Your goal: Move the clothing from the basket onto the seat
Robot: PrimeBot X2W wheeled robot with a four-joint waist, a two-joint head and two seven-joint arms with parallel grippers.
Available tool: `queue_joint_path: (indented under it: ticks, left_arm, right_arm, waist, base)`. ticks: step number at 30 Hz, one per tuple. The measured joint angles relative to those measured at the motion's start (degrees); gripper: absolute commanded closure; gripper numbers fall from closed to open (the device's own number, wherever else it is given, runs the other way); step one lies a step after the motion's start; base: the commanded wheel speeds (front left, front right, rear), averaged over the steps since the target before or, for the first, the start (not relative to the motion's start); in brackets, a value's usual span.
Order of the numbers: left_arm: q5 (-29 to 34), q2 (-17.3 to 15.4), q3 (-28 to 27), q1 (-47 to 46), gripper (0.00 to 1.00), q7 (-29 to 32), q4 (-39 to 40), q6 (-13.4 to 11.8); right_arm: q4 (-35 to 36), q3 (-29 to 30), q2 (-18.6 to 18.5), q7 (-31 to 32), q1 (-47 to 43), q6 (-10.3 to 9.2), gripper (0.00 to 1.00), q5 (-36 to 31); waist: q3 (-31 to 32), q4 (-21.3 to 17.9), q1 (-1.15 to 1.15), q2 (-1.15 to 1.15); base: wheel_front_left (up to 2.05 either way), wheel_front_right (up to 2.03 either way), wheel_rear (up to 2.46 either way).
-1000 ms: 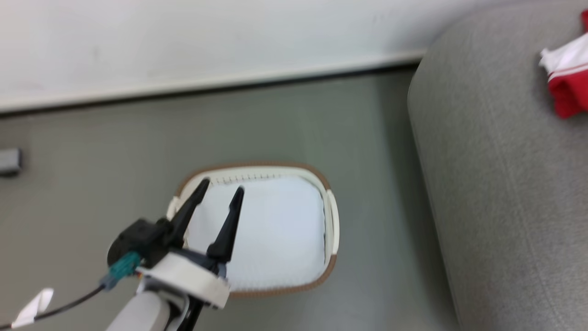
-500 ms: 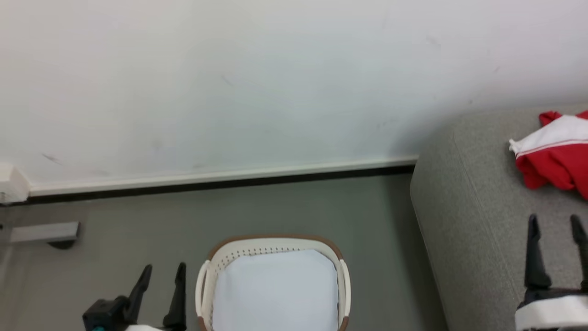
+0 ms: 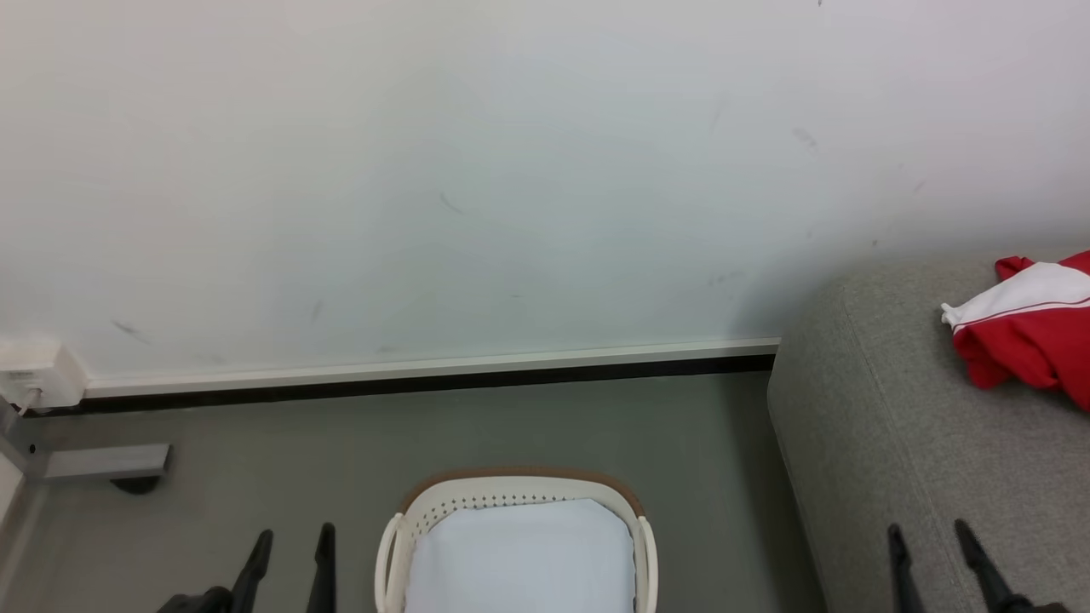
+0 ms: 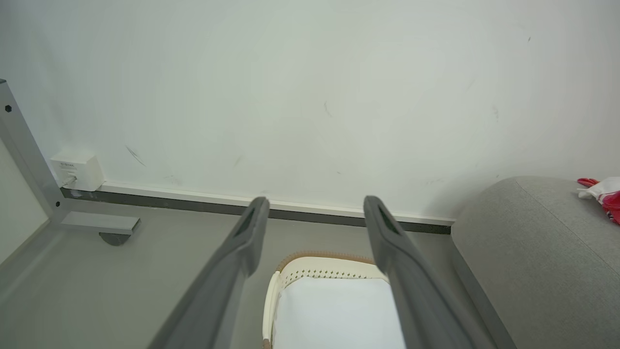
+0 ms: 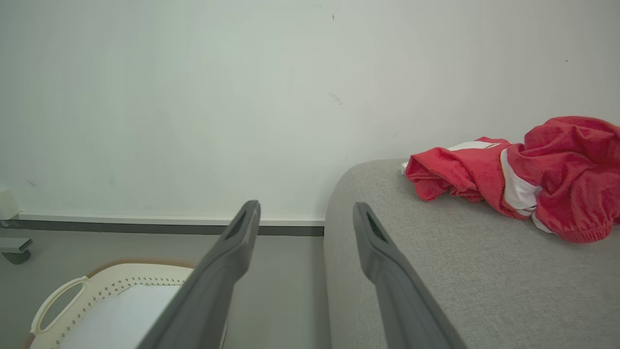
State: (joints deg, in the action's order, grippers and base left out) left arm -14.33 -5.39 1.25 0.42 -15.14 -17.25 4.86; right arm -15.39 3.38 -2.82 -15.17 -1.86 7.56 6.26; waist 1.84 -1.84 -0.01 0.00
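The red and white clothing [image 3: 1026, 336] [image 5: 523, 179] [image 4: 603, 194] lies bunched on the light grey seat [image 3: 903, 443] [image 5: 436, 271] [image 4: 533, 252] at the right. On the floor at bottom centre stands the cream basket [image 3: 443, 508] [image 4: 310, 271] [image 5: 111, 281] with a brown rim, showing just its white lining inside. My left gripper [image 3: 289, 541] [image 4: 315, 206] is open, left of the basket, fingers pointing at the wall. My right gripper [image 3: 932, 535] [image 5: 305, 208] is open over the seat's front part, nothing between its fingers.
A white wall with a dark-edged skirting board [image 3: 426, 375] runs behind the basket. A grey metal frame foot [image 3: 102, 464] and a white wall socket box [image 3: 38, 375] sit at the far left. Grey floor lies between basket and seat.
The head camera has tilted up, so more wall shows and the basket sits lower. My left gripper has come away from over the basket to its left; both grippers now sit low in view.
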Motion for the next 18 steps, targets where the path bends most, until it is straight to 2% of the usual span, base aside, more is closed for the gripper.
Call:
queue_joint_path:
  ticks: [6, 18]
  left_arm:
    - [1.69, 1.26, -1.98, 0.27, 0.00, 0.00, -0.91, 1.01]
    - [2.76, 2.29, -3.30, 0.22, 0.00, 0.00, -2.42, 2.19]
  right_arm:
    - [-0.80, -3.52, 0.05, 0.00, -0.75, 0.00, 0.00, -0.12]
    - [-0.77, -3.86, 0.05, 0.00, -0.66, 0.00, 0.00, 0.40]
  waist:
    - [0.89, 0.00, 0.01, 0.00]
    - [1.19, 0.76, 0.01, 0.00]
  base:
    - [0.00, 0.00, 0.00]
    - [0.00, 0.00, 0.00]
